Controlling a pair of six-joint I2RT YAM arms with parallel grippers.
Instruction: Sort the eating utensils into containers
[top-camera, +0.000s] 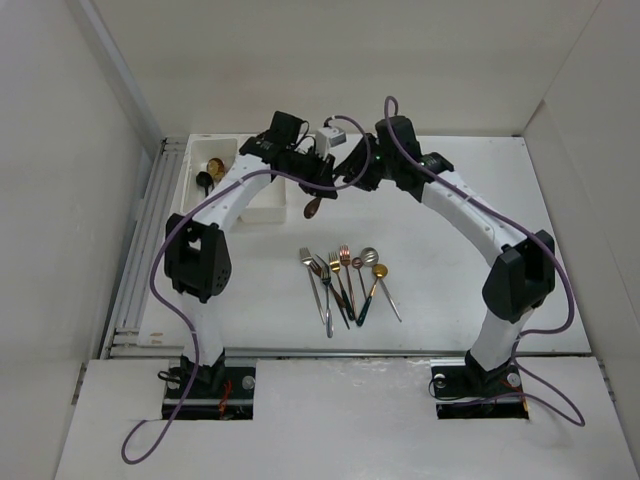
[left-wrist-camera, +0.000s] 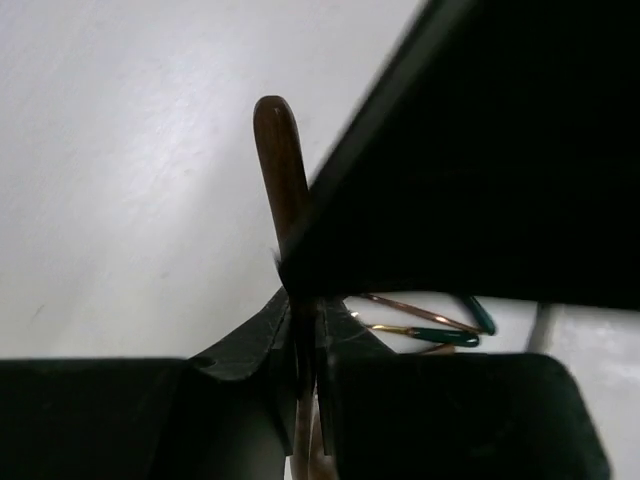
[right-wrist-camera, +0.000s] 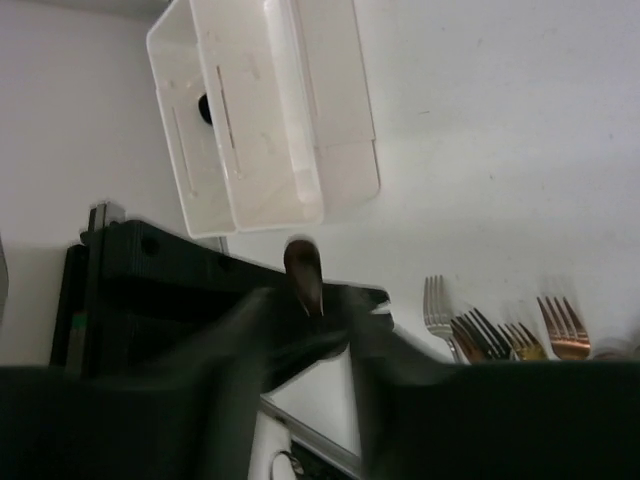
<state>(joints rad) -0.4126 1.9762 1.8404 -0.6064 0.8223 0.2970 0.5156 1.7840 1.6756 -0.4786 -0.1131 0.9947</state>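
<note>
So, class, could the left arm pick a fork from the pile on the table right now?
Probably not yet. The left gripper is shut on a copper spoon, so it has no free grip. The utensil pile itself lies uncovered, with nothing above it.

Both arms arch up from their bases and bend inward, and their wrists nearly meet, facing each other. The left gripper (left-wrist-camera: 305, 325) is clamped on a copper spoon (left-wrist-camera: 280, 160). The right gripper (right-wrist-camera: 308, 305) has its jaws apart.

bins (top-camera: 262, 208): white, joined, far left; dark-handled spoon (top-camera: 205, 181) inside
copper spoon (top-camera: 312, 208): held aloft beside bins
forks and spoons (top-camera: 345, 285): fanned heap, mid tabletop (top-camera: 450, 260)
</note>
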